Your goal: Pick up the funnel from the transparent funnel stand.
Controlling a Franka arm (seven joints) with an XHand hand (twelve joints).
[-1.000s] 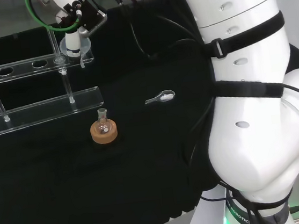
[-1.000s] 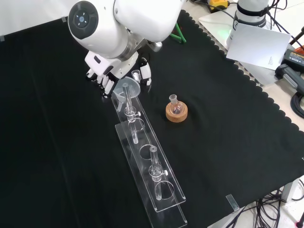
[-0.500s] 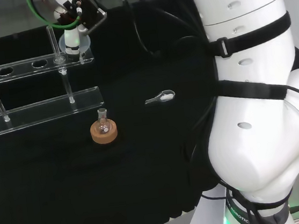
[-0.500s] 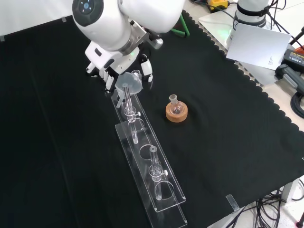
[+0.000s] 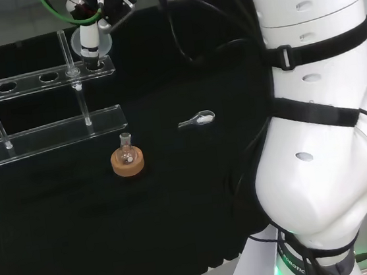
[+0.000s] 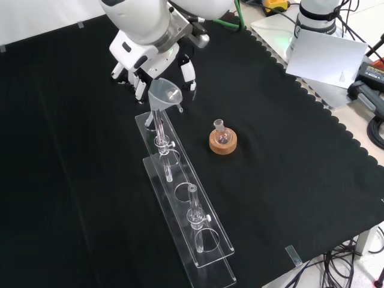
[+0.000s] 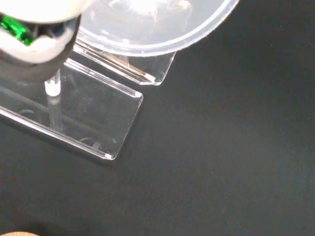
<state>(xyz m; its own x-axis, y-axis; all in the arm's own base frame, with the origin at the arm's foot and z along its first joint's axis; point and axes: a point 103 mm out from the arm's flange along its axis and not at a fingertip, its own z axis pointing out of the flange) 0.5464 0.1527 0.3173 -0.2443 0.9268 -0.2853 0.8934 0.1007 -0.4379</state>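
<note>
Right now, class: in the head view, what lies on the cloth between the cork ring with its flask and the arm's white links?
A small clear spoon lies there on the black cloth, apart from the cork ring.

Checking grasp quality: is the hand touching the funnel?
Touching. The front view shows the hand with fingers closed around the funnel, lifted above the stand.

Black cloth point(image 6: 288, 156) (funnel stand point(image 6: 192, 225), corked flask point(image 6: 222, 137), scoop point(image 5: 196, 119))

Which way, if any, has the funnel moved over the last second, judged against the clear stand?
Yes. In the front view the funnel, held by the hand, has risen above the stand, which has stayed put on the cloth.
</note>
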